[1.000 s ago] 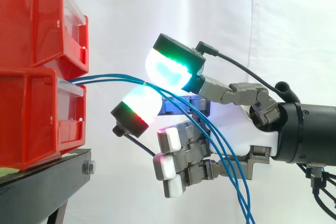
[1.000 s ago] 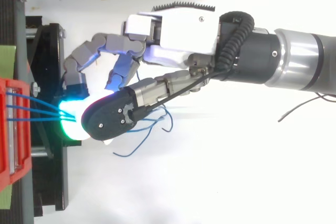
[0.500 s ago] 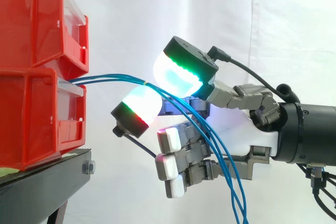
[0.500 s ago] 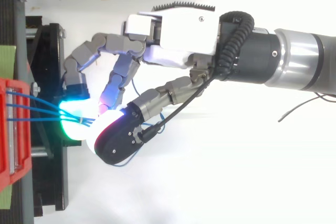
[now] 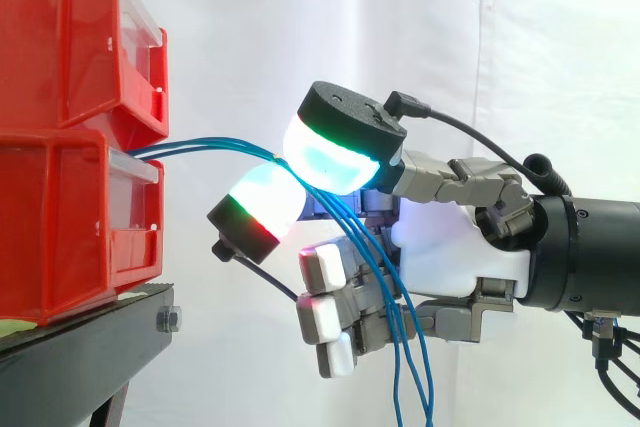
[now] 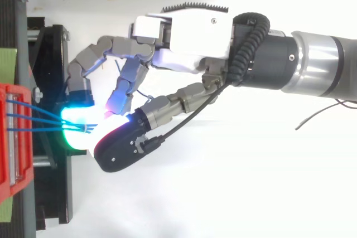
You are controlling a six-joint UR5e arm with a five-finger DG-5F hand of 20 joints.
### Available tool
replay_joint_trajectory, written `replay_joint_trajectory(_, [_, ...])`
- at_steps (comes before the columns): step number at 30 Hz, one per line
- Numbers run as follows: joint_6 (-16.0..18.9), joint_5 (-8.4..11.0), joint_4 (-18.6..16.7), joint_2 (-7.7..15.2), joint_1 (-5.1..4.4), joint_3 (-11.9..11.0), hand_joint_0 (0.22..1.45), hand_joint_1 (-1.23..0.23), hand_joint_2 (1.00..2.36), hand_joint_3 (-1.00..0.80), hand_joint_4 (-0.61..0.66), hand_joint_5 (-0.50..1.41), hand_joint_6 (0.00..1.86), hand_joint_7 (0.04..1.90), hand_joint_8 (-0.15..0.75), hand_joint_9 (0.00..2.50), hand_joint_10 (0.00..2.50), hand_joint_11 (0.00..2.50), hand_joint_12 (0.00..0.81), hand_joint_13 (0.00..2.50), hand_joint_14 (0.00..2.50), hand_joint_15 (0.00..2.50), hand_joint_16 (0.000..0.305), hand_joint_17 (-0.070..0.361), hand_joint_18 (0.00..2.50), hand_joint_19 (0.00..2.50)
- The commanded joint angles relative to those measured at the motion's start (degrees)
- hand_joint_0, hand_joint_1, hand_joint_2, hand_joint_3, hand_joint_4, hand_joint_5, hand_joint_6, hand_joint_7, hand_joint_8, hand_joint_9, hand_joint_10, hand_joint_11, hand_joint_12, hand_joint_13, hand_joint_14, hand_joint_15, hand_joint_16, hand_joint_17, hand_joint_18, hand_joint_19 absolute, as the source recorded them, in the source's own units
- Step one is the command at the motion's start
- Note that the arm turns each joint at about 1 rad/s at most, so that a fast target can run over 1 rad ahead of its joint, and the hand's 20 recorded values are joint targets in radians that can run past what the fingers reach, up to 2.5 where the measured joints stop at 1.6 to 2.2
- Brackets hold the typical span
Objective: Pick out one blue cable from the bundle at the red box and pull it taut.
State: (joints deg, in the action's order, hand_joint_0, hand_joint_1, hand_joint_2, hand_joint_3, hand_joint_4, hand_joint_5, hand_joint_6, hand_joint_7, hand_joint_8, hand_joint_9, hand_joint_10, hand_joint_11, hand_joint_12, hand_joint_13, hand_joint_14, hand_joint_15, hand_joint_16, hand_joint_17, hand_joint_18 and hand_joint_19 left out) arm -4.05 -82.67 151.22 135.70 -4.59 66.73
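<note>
Thin blue cables (image 5: 210,145) leave the gap between the two stacked red bins (image 5: 60,227) and run right to my hand (image 5: 455,252). There they pass between the cyan-green thumb pad (image 5: 335,152) and a white-and-red finger pad (image 5: 262,205), which press together on them. Below the pinch the cables hang almost straight down past the curled lower fingers (image 5: 320,267). From above, three cable strands (image 6: 39,116) fan out of the red bin (image 6: 11,137) and meet at the glowing pads (image 6: 78,129). I cannot tell whether one strand or the whole bundle is pinched.
The bins sit on a black stand (image 5: 90,347) at the left, its frame (image 6: 56,193) below and to the left of my fingertips. A white curtain hangs behind. The arm (image 6: 312,71) comes in from the right.
The thumb has shifted down slightly, with the cables still between the pads. The hanging strands have shifted left and now drop more vertically.
</note>
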Motion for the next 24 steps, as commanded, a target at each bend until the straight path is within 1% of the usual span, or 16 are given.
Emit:
replay_joint_trajectory(1, [0.0,-0.03,0.0,0.0,-0.07,0.0,0.57,-0.70,1.01,-0.18,-0.03,-0.12,0.91,0.90,0.346,1.17,0.02,0.52,0.403,1.15,0.02,0.53,0.060,0.134,1.02,0.63])
replay_joint_trajectory(9, [0.0,-0.03,0.1,0.0,-0.07,-0.1,0.57,-0.62,1.01,-0.18,-0.02,-0.13,0.90,0.91,0.348,1.13,0.02,0.51,0.410,1.13,0.02,0.54,0.062,0.139,1.00,0.66])
replay_joint_trajectory(14, [0.0,-0.03,0.1,0.0,-0.07,-0.3,0.57,-0.60,1.01,-0.14,-0.02,-0.12,0.90,0.89,0.360,1.13,0.02,0.51,0.419,1.13,0.02,0.53,0.064,0.143,1.01,0.65])
replay_joint_trajectory(17, [0.0,-0.03,0.2,0.0,-0.07,-0.3,0.59,-0.70,1.01,-0.08,-0.03,-0.12,0.91,0.89,0.363,1.14,0.02,0.54,0.415,1.14,0.02,0.52,0.062,0.139,1.03,0.62])
replay_joint_trajectory(18, [0.0,-0.03,0.3,0.0,-0.07,-0.4,0.59,-0.72,1.01,-0.07,-0.03,-0.12,0.92,0.91,0.357,1.15,0.02,0.56,0.413,1.14,0.02,0.54,0.060,0.136,1.03,0.61])
replay_joint_trajectory(19, [0.0,-0.03,0.3,0.0,-0.07,-0.4,0.61,-0.76,1.01,-0.06,-0.06,-0.13,0.92,0.96,0.349,1.15,0.02,0.57,0.401,1.13,0.02,0.54,0.058,0.130,1.01,0.62])
replay_joint_trajectory(24, [0.0,-0.03,0.5,0.0,-0.07,-0.7,0.64,-0.80,1.02,-0.12,-0.11,-0.15,0.94,1.01,0.312,1.10,0.02,0.60,0.361,1.08,0.02,0.56,0.049,0.109,0.94,0.65])
